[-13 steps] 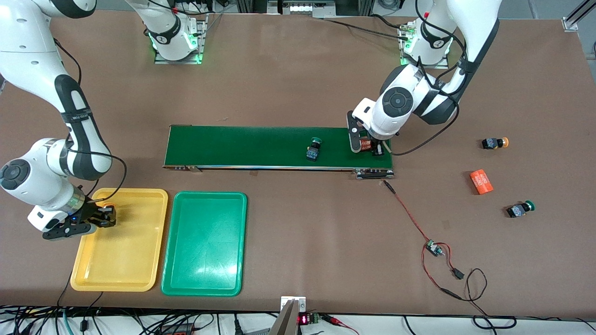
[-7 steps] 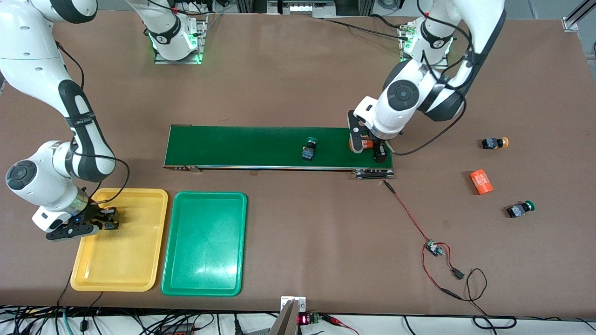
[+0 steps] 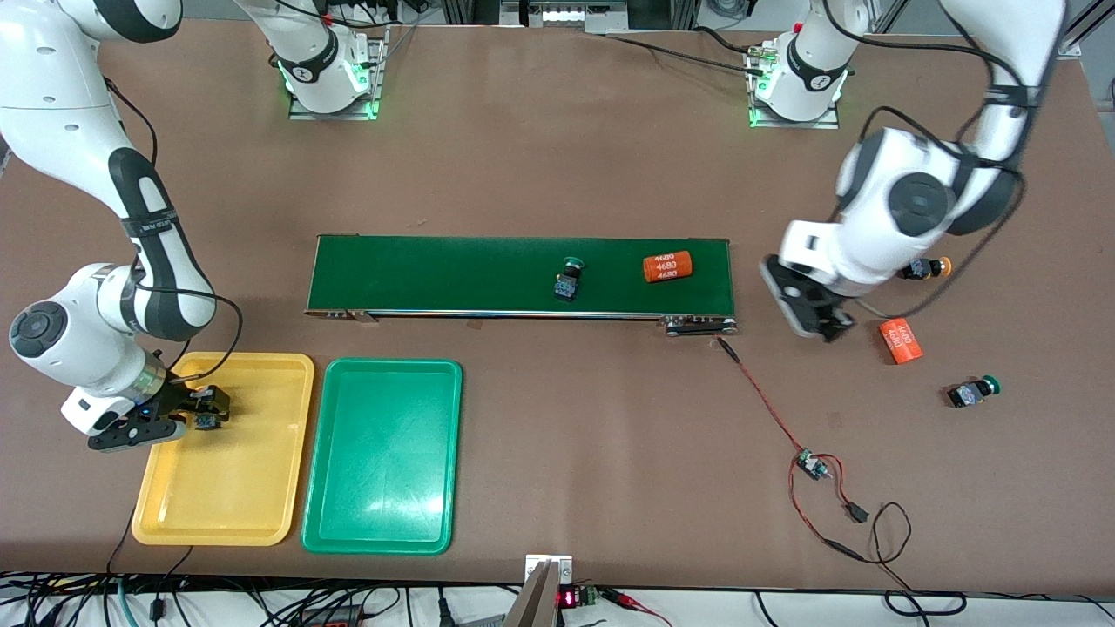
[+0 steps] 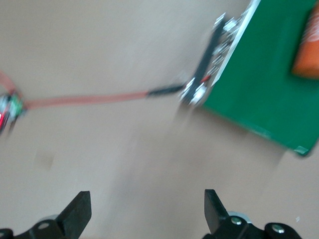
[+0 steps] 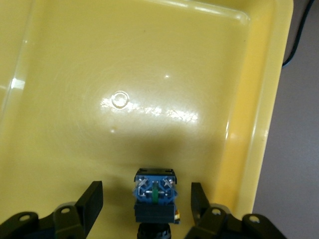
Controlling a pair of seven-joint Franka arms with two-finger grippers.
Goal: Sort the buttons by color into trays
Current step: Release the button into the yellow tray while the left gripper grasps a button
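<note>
Brown bench (image 3: 540,418): we see the right hand (image 5: 147,199) part around a small, rigid, light button (image 5: 154,196) in the yellow tray (image 3: 226,505), best gripped by its black body, while the wide-open left hand (image 4: 144,211) crosses bare bench.

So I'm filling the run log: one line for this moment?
right gripper: open around button in yellow tray | left gripper: open, empty, over table

Brown table (image 3: 557,157) under even light, cable clutter (image 3: 261,605) along its near edge.
</note>
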